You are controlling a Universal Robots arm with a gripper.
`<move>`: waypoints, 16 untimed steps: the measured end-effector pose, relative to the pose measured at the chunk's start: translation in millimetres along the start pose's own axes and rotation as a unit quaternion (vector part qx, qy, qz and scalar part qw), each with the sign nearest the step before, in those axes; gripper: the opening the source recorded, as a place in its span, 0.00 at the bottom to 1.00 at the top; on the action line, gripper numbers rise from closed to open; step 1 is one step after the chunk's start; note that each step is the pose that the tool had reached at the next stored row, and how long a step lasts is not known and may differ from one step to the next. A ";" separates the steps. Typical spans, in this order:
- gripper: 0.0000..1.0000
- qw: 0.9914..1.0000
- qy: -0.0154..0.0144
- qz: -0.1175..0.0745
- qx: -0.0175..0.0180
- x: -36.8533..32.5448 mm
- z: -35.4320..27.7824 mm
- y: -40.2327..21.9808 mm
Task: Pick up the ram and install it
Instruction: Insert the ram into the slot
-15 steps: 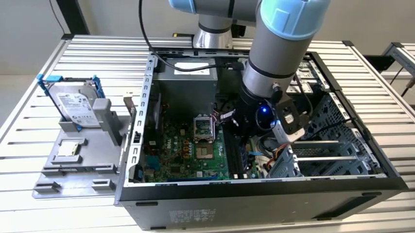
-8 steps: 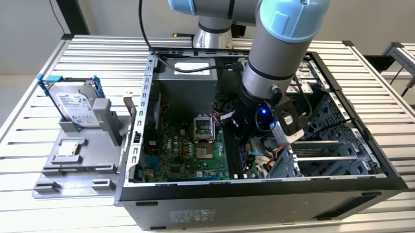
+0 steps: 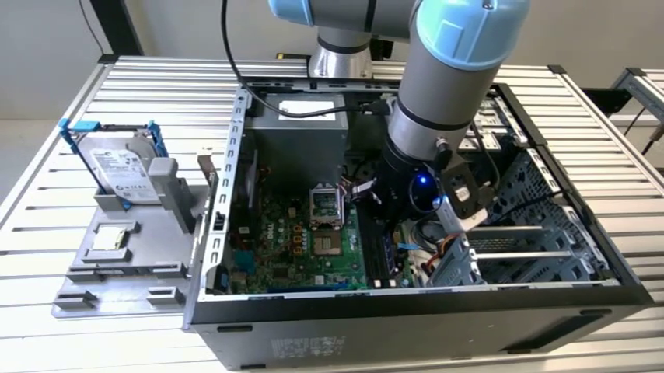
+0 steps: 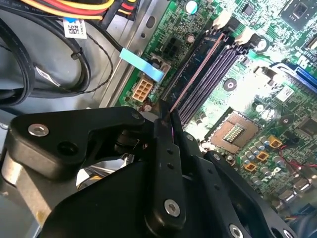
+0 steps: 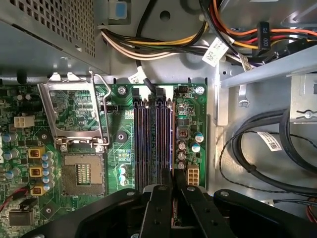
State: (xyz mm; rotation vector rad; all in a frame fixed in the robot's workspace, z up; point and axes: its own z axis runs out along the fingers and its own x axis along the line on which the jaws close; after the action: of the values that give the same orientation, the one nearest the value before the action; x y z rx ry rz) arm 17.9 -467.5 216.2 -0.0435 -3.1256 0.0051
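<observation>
Ram (image 4: 198,67) held at slot (beyond claw (image 4: 166,116))

you get even, soft daylight on the slatted bench (image 3: 73,326), brightest at its front left corner. the open computer case (image 3: 415,311) stays dim inside, shaded by the arm (image 3: 446,101). a blue light (image 3: 424,182) glows there. in both wrist views the motherboard (image 5: 119,124) is sharp and the gripper (image 5: 173,191) looks sharp too.

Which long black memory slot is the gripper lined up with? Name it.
The outermost slot, next to the white connector; the gripper holds the thin ram stick over it.
</observation>
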 end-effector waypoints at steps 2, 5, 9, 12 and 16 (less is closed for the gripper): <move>0.00 1.000 0.000 0.000 0.001 0.0 0.0 -0.4; 0.00 1.000 0.000 0.000 0.002 -0.1 0.0 -0.4; 0.00 1.000 0.000 0.000 0.008 0.0 0.0 0.5; 0.00 1.000 0.000 0.000 0.009 0.0 -0.1 1.2; 0.00 1.000 0.000 0.000 0.012 0.1 -0.6 3.4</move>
State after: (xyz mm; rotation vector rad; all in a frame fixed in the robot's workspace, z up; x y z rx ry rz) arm 17.9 -464.1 216.7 -0.0429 -3.1254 0.0425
